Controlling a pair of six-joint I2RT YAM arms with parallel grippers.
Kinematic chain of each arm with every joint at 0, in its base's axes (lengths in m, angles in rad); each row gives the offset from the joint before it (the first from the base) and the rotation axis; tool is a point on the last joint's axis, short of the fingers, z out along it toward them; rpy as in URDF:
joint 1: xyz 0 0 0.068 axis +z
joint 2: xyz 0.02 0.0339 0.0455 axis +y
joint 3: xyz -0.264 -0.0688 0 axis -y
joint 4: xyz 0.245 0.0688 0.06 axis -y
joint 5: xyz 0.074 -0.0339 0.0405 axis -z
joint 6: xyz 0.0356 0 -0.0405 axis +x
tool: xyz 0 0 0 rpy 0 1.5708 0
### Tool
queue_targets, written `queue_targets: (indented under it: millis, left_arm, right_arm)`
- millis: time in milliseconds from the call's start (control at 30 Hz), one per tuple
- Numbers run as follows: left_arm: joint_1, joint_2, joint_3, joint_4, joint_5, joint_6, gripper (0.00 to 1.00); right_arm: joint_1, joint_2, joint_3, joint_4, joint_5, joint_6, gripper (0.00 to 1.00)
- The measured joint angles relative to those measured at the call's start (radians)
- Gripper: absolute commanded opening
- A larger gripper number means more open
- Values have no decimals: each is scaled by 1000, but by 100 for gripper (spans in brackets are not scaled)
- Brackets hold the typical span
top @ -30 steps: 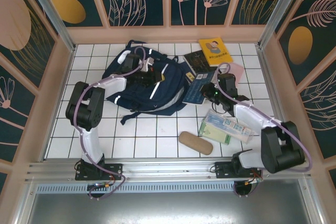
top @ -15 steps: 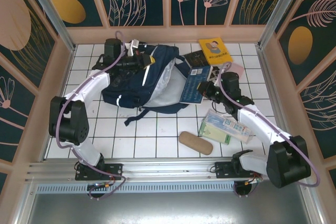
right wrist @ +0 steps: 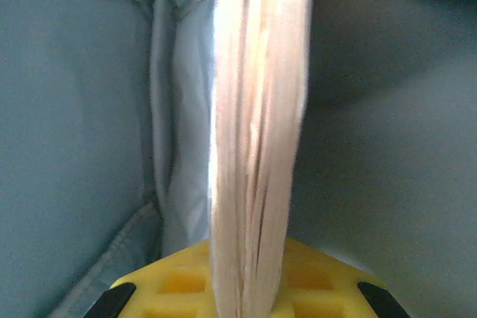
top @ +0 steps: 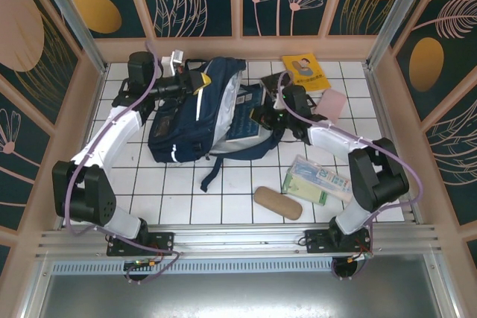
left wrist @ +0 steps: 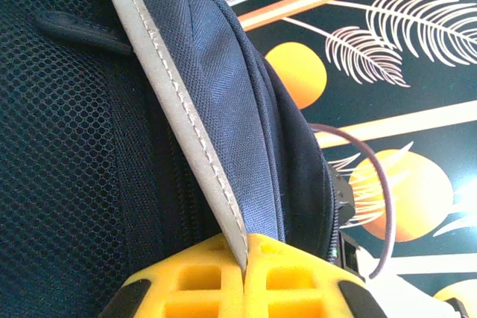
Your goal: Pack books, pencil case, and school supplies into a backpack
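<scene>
**Top external view: book at the mouth of the held-open backpack**

The large navy blue fabric backpack with white stripes (top: 175,128) lay at the far centre of the white tiled table (top: 223,191), its mouth turned toward the right arm and its pale lining showing.

The left gripper (left wrist: 244,258) was fully closed on the white-striped edge of the flap and held it raised. The right gripper (right wrist: 250,277) was closed tight on a thin dark blue book with pale print (top: 242,118). The right wrist view showed the book's page edges pinched between the yellow fingers, with pale lining on both sides.

The step in hand was judged to be loading a book, with the book already partly inside the opening.

Other items lay outside the bag:
- a thin yellow book with a cartoon figure (top: 305,72), far right;
- a dark flat book (top: 277,81), partly hidden behind the right wrist;
- a pink flat pouch (top: 332,102);
- a pale green-white rectangular packet (top: 320,181);
- a tan oblong rounded case (top: 277,202), nearest the arms.

The next move was judged to call for pushing the book deeper along the lining and then opening the right jaws. The left grip would need to hold the flap up so the mouth does not collapse.
</scene>
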Motion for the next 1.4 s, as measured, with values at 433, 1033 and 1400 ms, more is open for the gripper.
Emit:
queue_targets:
  millis: [433,1033,1400]
  left_arm:
    - [3,-32,-23,18,22,-16,0]
    - [3,-25,-48,185,41,-127,0]
    - [6,-12,-47,193,31,-119,0]
  right_arm:
    - [66,-6,111,-36,31,-23,0]
    - [238,519,530,73,14,134,25]
    - [279,611,663,-27,77,87,90]
